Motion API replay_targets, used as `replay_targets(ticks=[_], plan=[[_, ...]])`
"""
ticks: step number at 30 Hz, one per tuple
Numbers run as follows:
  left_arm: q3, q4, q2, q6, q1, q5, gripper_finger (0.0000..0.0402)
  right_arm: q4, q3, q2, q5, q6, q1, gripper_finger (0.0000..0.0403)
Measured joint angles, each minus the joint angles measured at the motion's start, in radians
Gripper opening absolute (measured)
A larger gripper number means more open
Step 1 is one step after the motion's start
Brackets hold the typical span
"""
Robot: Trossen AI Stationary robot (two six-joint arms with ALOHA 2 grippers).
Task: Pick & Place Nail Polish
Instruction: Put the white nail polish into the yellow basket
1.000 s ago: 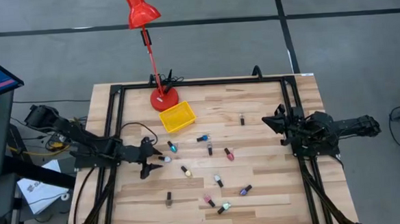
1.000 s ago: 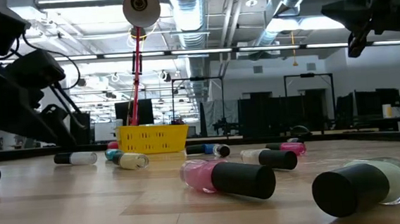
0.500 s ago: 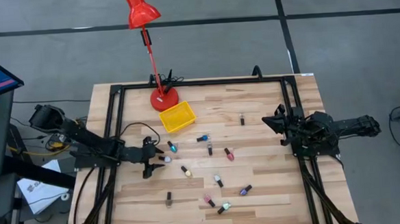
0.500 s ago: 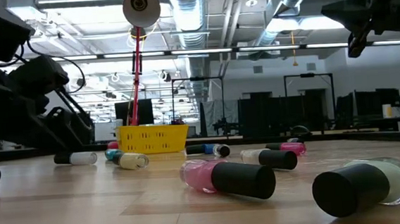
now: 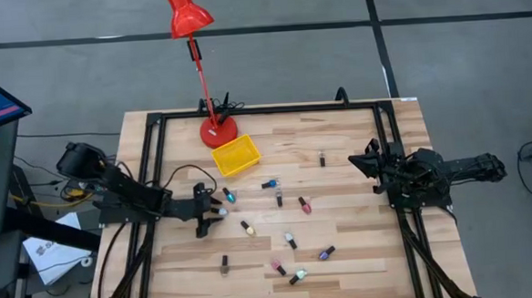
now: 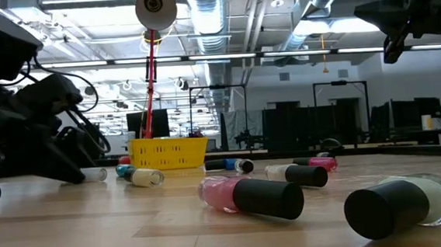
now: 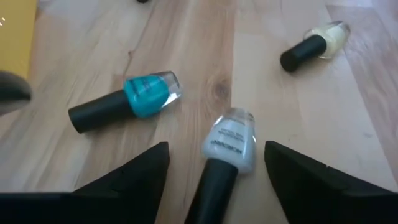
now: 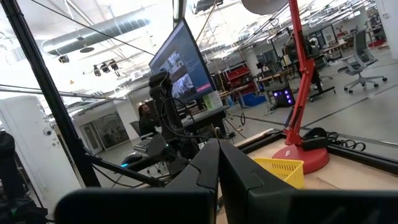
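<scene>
The nail polish [image 5: 277,226] lies scattered across the middle of the pale wooden tabletop [image 5: 353,245], small glass bottles on their sides with matte dark cylindrical caps, bodies in pink, teal, purple, green and whitish tones. One white bottle [image 7: 229,144] lies directly between the left gripper's [image 7: 214,168] two dark wedge-shaped fingers [image 7: 134,174], which stand wide apart on either side of it without touching it and hold nothing; its dark cap points back toward the wrist and its clear rounded base points away. Just beside it lies a teal bottle [image 7: 146,96], tilted crosswise, and farther off a pale yellow bottle [image 7: 323,38]. In the overhead view the left gripper [image 5: 205,211] sits low over the left part of the tabletop, at the near edge of the scatter. A yellow tray [image 5: 235,155] of perforated plastic stands beyond the bottles, just beside the round red base of a red lamp [image 5: 218,130]. The right gripper [image 5: 360,160] waits at the right edge of the tabletop, well apart from the bottles, its fingers [image 8: 214,163] pressed together and holding nothing.
</scene>
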Motion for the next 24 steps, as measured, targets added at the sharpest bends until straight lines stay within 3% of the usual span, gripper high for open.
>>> replay_targets(ticks=[14,21,24], plan=[[0.000,0.021,0.038,-0.019,0.001,0.001,0.0111,0.000,0.000,0.000,0.000,0.000,0.000,0.0000],[0.021,-0.002,-0.016,-0.225,0.008,0.003,0.0111,0.000,0.000,0.000,0.000,0.000,0.000,0.0000],[0.058,-0.020,-0.062,-0.246,0.026,0.027,0.0111,0.000,0.000,0.000,0.000,0.000,0.000,0.0000]])
